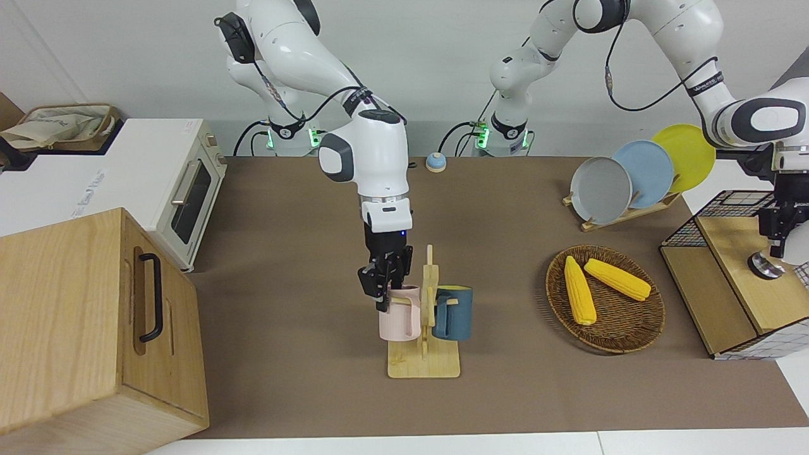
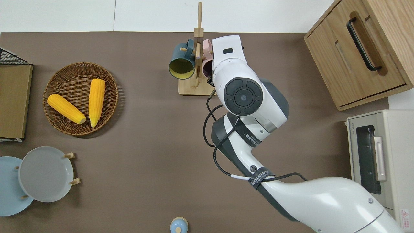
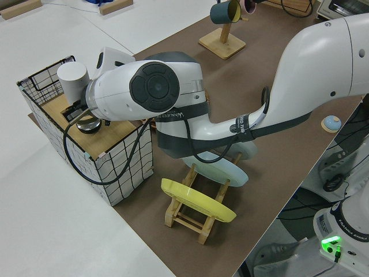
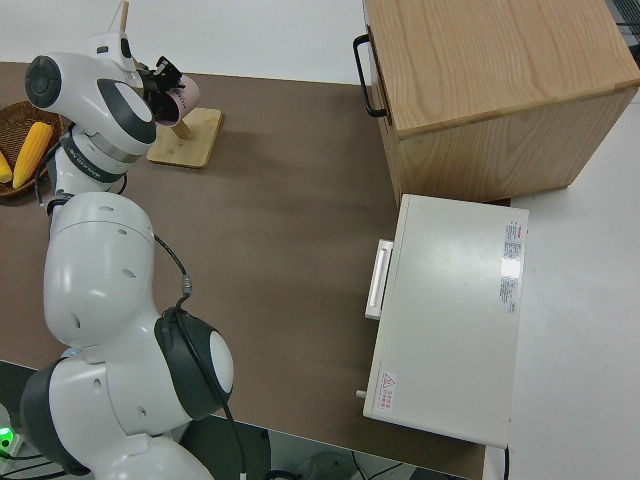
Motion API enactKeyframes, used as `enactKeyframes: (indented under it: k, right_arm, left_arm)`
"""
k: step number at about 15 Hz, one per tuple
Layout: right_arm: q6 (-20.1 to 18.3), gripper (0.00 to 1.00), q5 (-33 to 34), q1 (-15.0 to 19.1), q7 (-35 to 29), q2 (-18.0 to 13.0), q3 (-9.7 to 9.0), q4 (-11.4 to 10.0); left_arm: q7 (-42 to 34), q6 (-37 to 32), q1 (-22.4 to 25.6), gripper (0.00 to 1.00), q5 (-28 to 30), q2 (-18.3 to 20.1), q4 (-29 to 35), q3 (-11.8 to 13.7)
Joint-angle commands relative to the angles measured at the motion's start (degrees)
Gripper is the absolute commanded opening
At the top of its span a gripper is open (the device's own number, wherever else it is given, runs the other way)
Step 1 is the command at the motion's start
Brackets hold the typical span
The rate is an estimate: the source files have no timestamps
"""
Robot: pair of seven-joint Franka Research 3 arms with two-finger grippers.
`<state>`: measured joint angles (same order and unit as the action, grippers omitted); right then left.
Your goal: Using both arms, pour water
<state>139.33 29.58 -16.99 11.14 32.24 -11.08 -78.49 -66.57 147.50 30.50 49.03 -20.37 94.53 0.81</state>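
Right gripper (image 1: pixel 384 282) is closing its jaws on the pink mug's (image 1: pixel 399 314) rim, on the wooden mug rack (image 1: pixel 425 362) near the tabletop's edge farthest from the robots, probably to lift it off. Left gripper (image 1: pixel 772 248) hangs over a steel cup (image 1: pixel 765 266) on the wire crate (image 1: pixel 727 215); jaw state unclear.

Overhead: right arm's wrist covers most of the pink mug (image 2: pixel 207 61) and the right gripper (image 1: pixel 385 281) itself, so jaws' grip on the mug unclear even from the front. Blue plate (image 2: pixel 8 186) cut off at the 9 o'clock edge, toaster oven (image 2: pixel 378 161) clipped at 3 o'clock. Left gripper (image 1: pixel 776 243) half out of frame at 3 o'clock, jaws' state unreadable.
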Motion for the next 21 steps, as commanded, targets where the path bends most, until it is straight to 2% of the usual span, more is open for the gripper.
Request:
enactKeyframes:
  k: [1,11,17,21]
  right_arm:
    - [0.76,0.41,1.53,1.08,0.37,1.16,-1.05,1.23]
    - [0.76,0.332,1.18,1.43,-0.24,1.16,-1.14,1.23]
    - [0.76,0.203,0.74,1.96,-0.51,1.25,-1.14,1.15]
    - [0.76,0.199,0.74,1.96,-1.73,1.33,-1.14,1.23]
  left_arm:
    - [-1.02,0.51,0.18,0.0,1.51,-0.82,-1.28,-0.29]
    - [-0.84,0.51,0.0,0.0,1.42,-0.73,-1.45,-0.2]
    - [-0.49,0.51,0.09,0.0,1.42,-0.55,-1.45,-0.2]
    - [-0.49,0.51,0.26,0.0,1.07,-0.55,-1.54,-0.2]
